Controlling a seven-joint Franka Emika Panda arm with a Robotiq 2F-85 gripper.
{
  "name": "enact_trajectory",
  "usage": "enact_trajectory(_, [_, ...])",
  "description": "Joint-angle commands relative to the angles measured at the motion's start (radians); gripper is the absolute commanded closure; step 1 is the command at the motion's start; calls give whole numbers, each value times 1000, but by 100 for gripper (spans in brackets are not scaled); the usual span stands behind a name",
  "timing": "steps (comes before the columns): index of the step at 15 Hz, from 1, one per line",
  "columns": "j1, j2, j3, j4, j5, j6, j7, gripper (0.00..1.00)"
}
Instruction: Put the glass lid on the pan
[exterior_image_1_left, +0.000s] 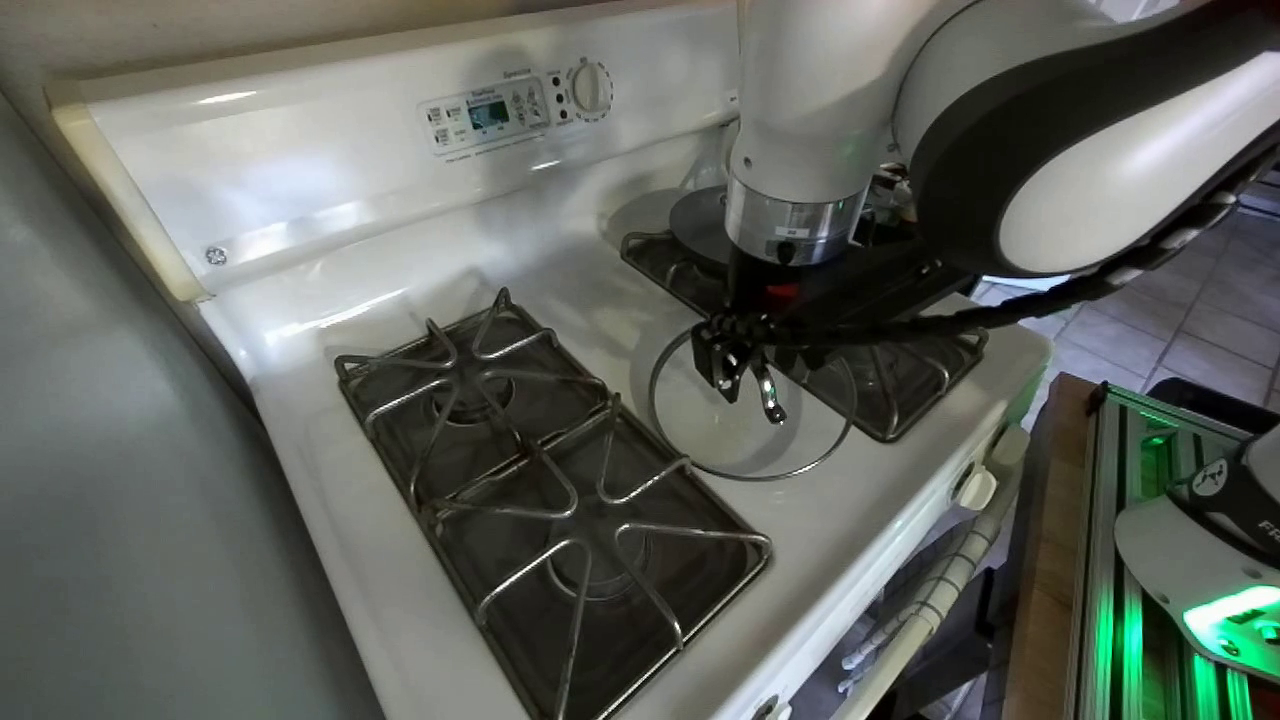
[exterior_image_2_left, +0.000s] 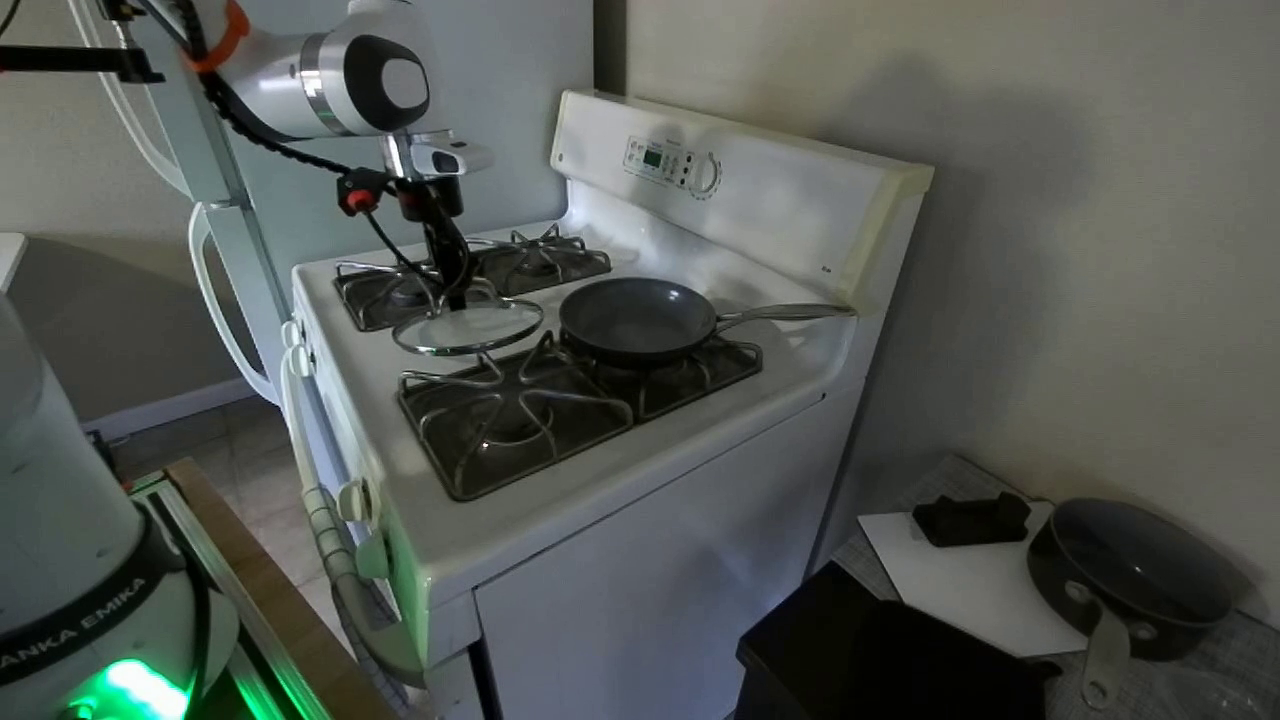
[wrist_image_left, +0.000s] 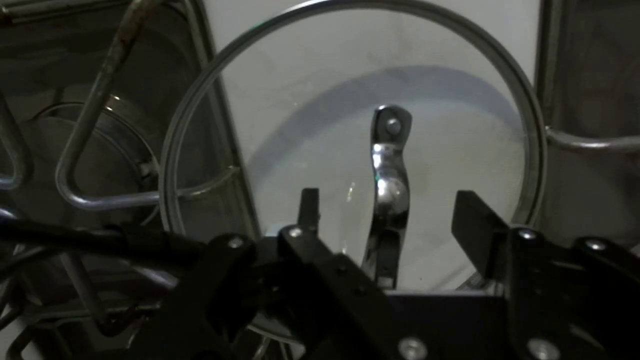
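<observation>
White robot arm (exterior_image_1_left: 805, 115) bent, black gripper (wrist_image_left: 386, 207) pointed down | fingers (wrist_image_left: 475, 232) spread astride metal handle (wrist_image_left: 391, 195) | round clear-glass metal-rimmed lid (exterior_image_2_left: 478, 328) is set between dark grates (exterior_image_1_left: 530, 452), handle's long axis aligned up-and-down in wrist view

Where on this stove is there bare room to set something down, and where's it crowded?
Bare white enamel shows between the two sets of burner grates, behind the glass lid, and along the front edge above the knobs. Crowded: where the open claw hangs over the lid, and around the pan.
</observation>
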Motion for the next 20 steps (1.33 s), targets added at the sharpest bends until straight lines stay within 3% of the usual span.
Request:
enact_trajectory(1, [13, 14, -18, 12, -51, 22, 58, 45])
enact_trajectory(7, [11, 22, -29, 22, -93, 28, 86, 97])
enact_trajectory(8, [11, 23, -30, 24, -98, 28, 88, 100])
enact_trajectory(20, [22, -32, -32, 9, -47, 1, 29, 97])
